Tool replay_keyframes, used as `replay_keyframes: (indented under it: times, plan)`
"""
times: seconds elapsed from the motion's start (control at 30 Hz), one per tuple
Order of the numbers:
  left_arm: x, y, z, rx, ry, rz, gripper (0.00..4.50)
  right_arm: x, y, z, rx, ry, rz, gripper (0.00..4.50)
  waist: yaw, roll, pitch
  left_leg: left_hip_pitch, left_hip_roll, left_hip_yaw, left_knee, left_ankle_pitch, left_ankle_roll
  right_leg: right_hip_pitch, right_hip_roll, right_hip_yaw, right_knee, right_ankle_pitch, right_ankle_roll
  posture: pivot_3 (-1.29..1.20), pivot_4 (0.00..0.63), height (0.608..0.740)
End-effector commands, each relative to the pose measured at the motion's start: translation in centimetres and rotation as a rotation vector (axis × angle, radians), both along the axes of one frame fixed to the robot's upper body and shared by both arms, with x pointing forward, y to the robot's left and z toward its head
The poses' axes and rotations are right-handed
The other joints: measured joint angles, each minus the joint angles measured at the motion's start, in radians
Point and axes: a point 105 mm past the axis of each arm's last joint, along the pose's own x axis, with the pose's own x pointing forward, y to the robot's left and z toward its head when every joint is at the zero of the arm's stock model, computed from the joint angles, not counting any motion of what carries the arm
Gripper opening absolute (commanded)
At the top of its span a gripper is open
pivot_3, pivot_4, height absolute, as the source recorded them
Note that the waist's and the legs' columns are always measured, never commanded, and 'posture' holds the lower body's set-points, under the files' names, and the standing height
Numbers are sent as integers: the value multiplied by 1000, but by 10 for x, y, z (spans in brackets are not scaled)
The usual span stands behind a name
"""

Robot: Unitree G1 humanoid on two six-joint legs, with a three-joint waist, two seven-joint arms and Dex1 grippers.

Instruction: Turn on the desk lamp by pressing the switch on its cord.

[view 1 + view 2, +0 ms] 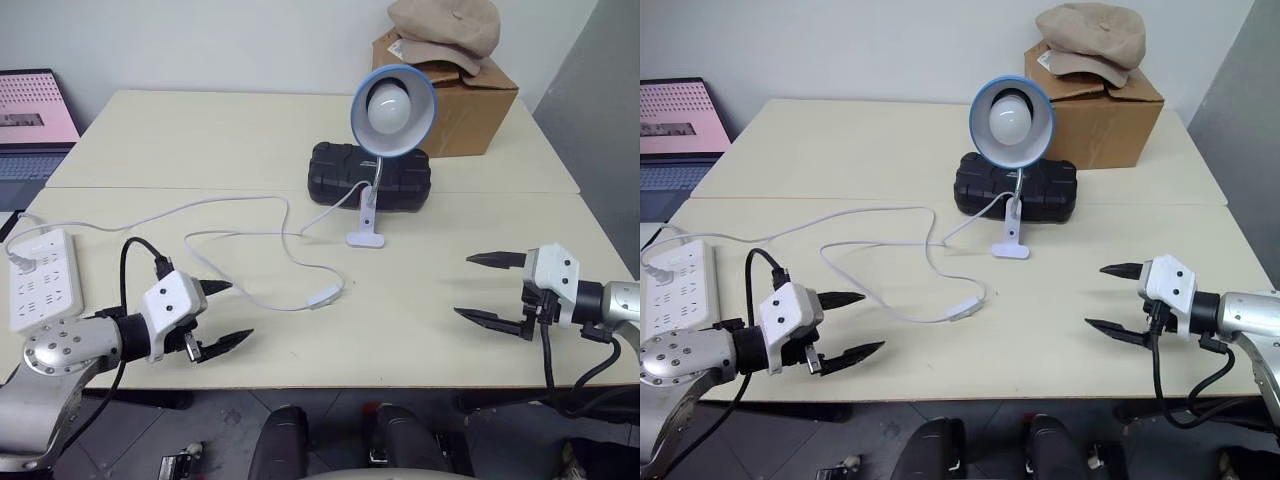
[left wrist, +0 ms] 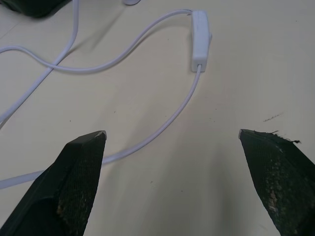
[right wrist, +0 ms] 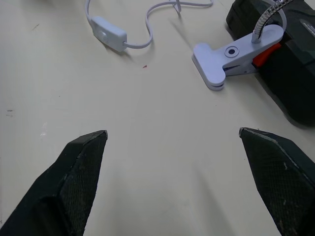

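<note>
Switch [image 1: 325, 296] on cream table [image 1: 200, 130]; laptop [image 1: 35, 120] beyond.

Head stereo pair looking down over table [image 1: 300, 350], wrist cameras close above it, both sharing the switch [image 2: 199, 42].

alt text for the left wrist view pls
The white inline switch lies on the cream table ahead of the open left hand, untouched. Its thin white cord curves back between the two black fingers.
</note>
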Motion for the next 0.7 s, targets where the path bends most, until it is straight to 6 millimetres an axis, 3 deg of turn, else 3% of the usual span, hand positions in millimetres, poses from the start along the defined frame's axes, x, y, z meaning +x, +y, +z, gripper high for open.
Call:
replay_keyframes:
  times: [0.03, 0.7]
  plan:
    - [-1, -3, 13, -14, -54, -5, 4481, 3, 4, 8, -11, -45, 34, 4500, 0, 0, 0, 0, 0, 0, 0, 0, 0, 0, 0, 0, 0, 0, 0, 0, 150, 740]
    - [-2, -13, 13, -45, -85, -30, 4481, 12, 20, 12, -21, -56, 88, 4500, 0, 0, 0, 0, 0, 0, 0, 0, 0, 0, 0, 0, 0, 0, 0, 0, 150, 740]
